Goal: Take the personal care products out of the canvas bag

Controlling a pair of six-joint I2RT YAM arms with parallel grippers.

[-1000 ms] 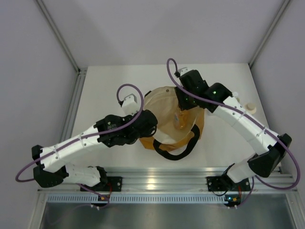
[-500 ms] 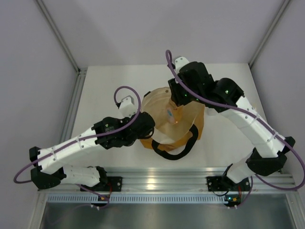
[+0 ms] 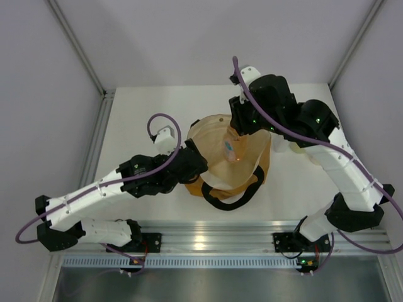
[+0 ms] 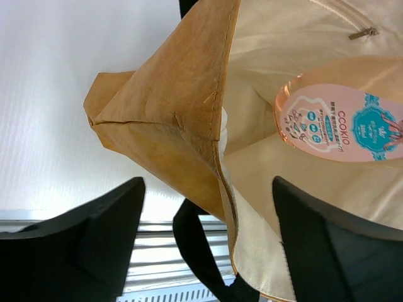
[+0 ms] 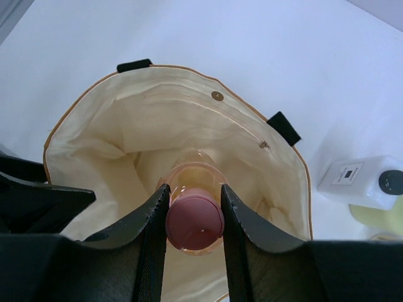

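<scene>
The tan canvas bag (image 3: 255, 165) stands mouth-up mid-table, its cream lining (image 5: 113, 138) showing. My right gripper (image 5: 194, 202) is shut on the pink cap (image 5: 194, 224) of a slim orange bottle (image 3: 232, 151), which hangs upright over the bag's mouth. The bottle's labelled base (image 4: 343, 123) shows in the left wrist view. My left gripper (image 4: 208, 189) is open at the bag's near-left rim (image 4: 170, 107); its fingers stand either side of the rim without touching it. In the top view that gripper (image 3: 192, 165) sits at the bag's left side.
A whitish bottle with a dark cap (image 5: 359, 182) stands on the table right of the bag, a yellow-green one (image 5: 378, 218) just beyond it. The bag's black loop handle (image 3: 230, 200) lies toward the aluminium rail (image 3: 201, 233) at the near edge.
My left gripper was shut on the bag's rim and has opened, letting it go. My right arm has risen, lifting the orange bottle up from inside the bag.
</scene>
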